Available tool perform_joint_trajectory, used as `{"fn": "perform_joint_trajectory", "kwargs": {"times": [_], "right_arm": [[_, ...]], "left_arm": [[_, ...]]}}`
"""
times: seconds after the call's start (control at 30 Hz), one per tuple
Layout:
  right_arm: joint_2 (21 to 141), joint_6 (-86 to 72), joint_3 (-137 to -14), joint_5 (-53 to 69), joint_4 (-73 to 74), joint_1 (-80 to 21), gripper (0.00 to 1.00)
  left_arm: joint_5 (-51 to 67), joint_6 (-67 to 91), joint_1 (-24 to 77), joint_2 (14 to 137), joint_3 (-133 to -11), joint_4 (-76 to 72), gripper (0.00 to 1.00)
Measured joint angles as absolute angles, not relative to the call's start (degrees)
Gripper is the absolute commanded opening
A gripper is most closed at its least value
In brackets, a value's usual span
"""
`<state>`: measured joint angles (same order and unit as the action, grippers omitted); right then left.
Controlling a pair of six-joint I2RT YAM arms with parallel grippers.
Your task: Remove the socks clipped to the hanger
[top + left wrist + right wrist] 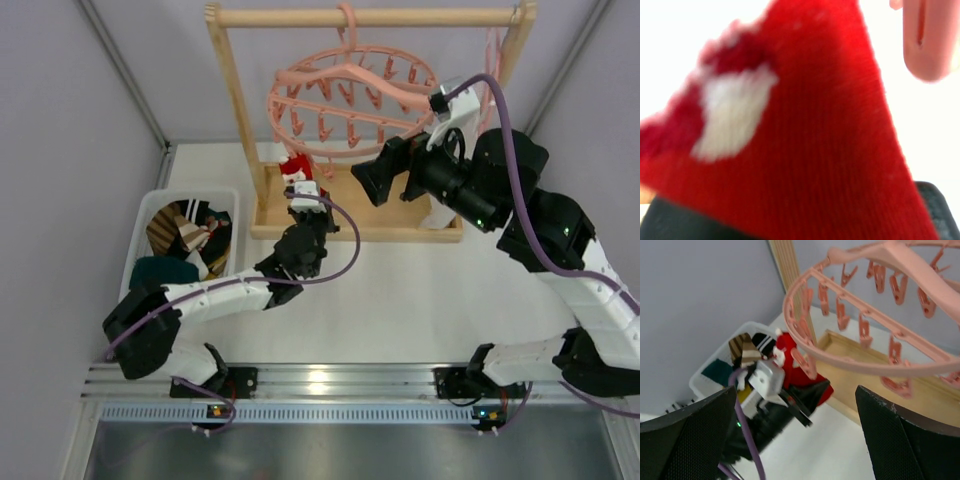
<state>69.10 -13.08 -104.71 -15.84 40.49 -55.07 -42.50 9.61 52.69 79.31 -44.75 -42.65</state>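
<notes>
The round pink hanger hangs from the wooden rack, its many clips empty except near its left rim. There a red sock with a white patch hangs from a clip. My left gripper is right under it, and the sock fills the left wrist view between my black fingers. In the right wrist view my left fingers pinch the sock's lower part. My right gripper is wide open and empty, just under the hanger's front rim.
A white basket at the left holds removed socks: a brown striped one, a black one with white stripes and a teal one. The wooden rack's post and base stand behind the grippers.
</notes>
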Motion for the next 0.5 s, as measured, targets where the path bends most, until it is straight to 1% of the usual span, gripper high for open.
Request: {"fn": "perform_joint_trajectory", "kwargs": {"times": [0.13, 0.27, 0.37, 0.5], "right_arm": [[76.71, -12.51, -116.33, -14.68, 42.96, -55.07, 0.94], [83.83, -11.62, -124.31, -13.89, 46.85, -55.07, 0.87], [88.31, -10.96, -127.15, -13.85, 49.76, -55.27, 0.83], [92.75, -9.58, -128.49, -16.12, 53.52, -56.38, 0.82]], "left_arm": [[-48.12, 4.34, 55.57, 85.12, -50.19, -43.0, 0.0], [-52.25, -1.5, 57.8, 90.17, -55.66, -43.33, 0.0], [-54.11, -5.5, 58.96, 93.56, -59.42, -43.46, 0.0], [-55.57, -10.94, 60.25, 97.69, -63.81, -43.53, 0.0]]}}
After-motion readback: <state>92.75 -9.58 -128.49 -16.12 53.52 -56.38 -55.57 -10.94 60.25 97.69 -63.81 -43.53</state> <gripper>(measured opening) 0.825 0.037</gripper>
